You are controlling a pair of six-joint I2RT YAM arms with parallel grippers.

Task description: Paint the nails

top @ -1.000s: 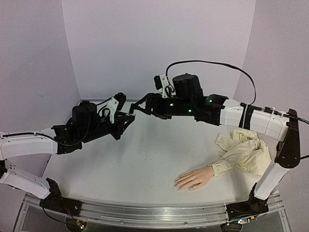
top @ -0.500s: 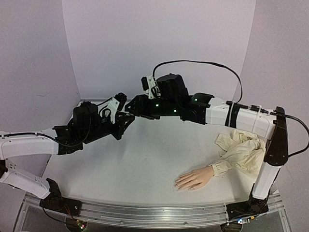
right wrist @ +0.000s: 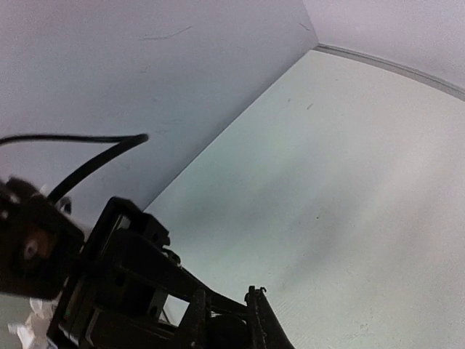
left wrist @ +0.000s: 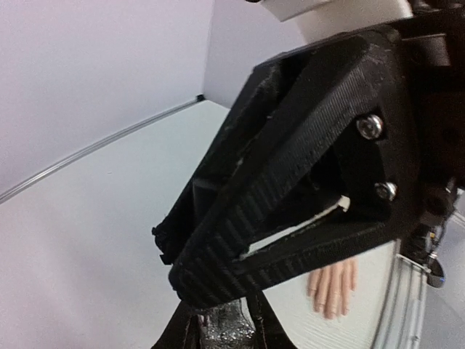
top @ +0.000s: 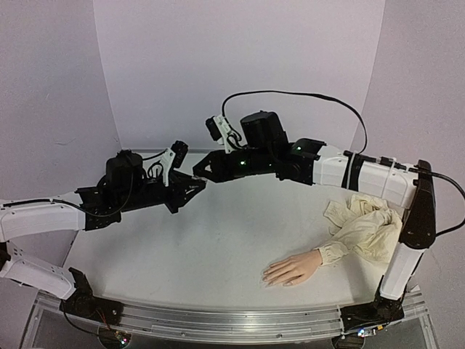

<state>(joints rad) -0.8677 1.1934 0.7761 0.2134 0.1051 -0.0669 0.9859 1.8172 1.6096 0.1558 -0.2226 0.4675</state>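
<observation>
The mannequin hand [top: 290, 269] lies palm down at the table's front right, its cream sleeve [top: 367, 225] bunched behind it. Its nails [top: 266, 278] are too small to make out. The left wrist view also shows the hand [left wrist: 333, 285], under the right gripper's fingers [left wrist: 290, 189]. Both grippers meet in mid-air over the table's back left. My left gripper [top: 196, 185] is shut on a glittery polish bottle [left wrist: 229, 327]. My right gripper [top: 197, 171] comes in from the right, shut on the bottle's dark cap [right wrist: 229, 333].
White walls close in the table [top: 218, 240] at the back and both sides. The right arm [top: 349, 171] spans the back of the table, with its cable [top: 305, 94] looped above. A metal rail [top: 218, 320] runs along the front edge.
My right gripper has moved left to the left gripper and closed its jaws on the bottle's cap. The left gripper has tipped slightly, still holding the bottle.
</observation>
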